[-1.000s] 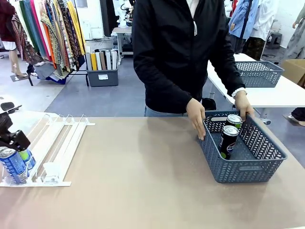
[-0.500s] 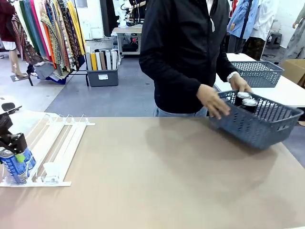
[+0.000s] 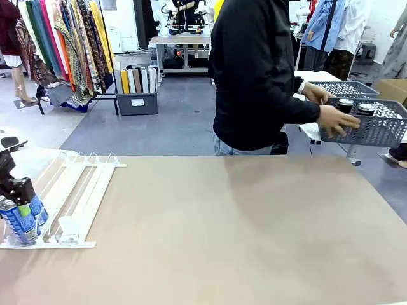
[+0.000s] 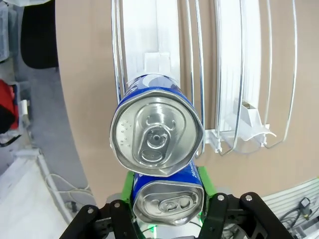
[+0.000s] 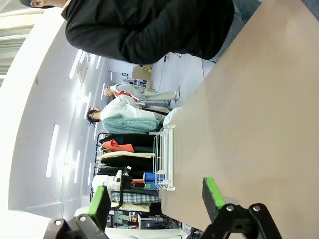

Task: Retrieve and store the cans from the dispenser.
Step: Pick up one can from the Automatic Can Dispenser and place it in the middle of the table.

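Observation:
Two blue cans stand one behind the other at the low end of the white and clear dispenser [image 3: 76, 190], at the table's far left. My left gripper [image 3: 22, 202] is shut on the front blue can [image 3: 18, 223]. In the left wrist view that can [image 4: 167, 201] sits between the green pads [image 4: 127, 186], and the second blue can [image 4: 157, 132] stands just behind it in the same lane of the dispenser [image 4: 234, 74]. My right gripper [image 5: 155, 199] hangs open over bare table with nothing between its fingers.
Beyond the table's far right, a person holds a grey-blue lattice basket [image 3: 375, 127] in the air with two black cans [image 3: 346, 105] in it. A second basket [image 3: 334, 87] rests on a white table behind. The dispenser's other lanes hold no cans.
My left gripper has closed on the front blue can. The person has lifted the basket with the black cans off the table and carried it up and to the right.

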`<action>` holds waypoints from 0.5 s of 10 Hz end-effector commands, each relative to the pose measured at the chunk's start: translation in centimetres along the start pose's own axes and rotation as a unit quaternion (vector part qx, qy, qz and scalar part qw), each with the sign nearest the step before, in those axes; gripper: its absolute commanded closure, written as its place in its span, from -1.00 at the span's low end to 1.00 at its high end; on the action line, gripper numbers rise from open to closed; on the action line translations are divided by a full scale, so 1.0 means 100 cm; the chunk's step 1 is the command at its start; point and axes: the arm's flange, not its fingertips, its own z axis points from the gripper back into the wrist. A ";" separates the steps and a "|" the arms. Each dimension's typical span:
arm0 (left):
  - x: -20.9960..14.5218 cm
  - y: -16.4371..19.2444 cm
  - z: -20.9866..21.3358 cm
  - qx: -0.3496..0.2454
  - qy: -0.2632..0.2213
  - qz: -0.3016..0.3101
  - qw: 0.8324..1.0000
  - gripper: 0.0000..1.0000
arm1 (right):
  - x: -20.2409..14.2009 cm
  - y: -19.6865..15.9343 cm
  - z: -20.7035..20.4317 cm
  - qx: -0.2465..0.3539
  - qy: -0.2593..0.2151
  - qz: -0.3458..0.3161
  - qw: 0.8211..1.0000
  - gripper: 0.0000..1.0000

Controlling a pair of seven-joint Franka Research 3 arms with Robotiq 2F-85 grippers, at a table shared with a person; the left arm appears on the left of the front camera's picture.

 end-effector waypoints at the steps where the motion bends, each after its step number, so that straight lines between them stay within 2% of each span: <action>1: -0.005 0.005 0.013 0.006 -0.015 0.015 1.000 1.00 | 0.001 0.002 0.001 0.002 0.002 0.006 1.000 -1.00; 3: -0.033 0.012 0.059 0.005 -0.054 0.036 0.998 1.00 | 0.001 0.002 0.001 0.002 0.002 0.006 1.000 -1.00; 5: -0.069 0.024 0.118 -0.011 -0.097 0.014 0.995 1.00 | 0.001 0.002 0.001 0.002 0.002 0.006 1.000 -1.00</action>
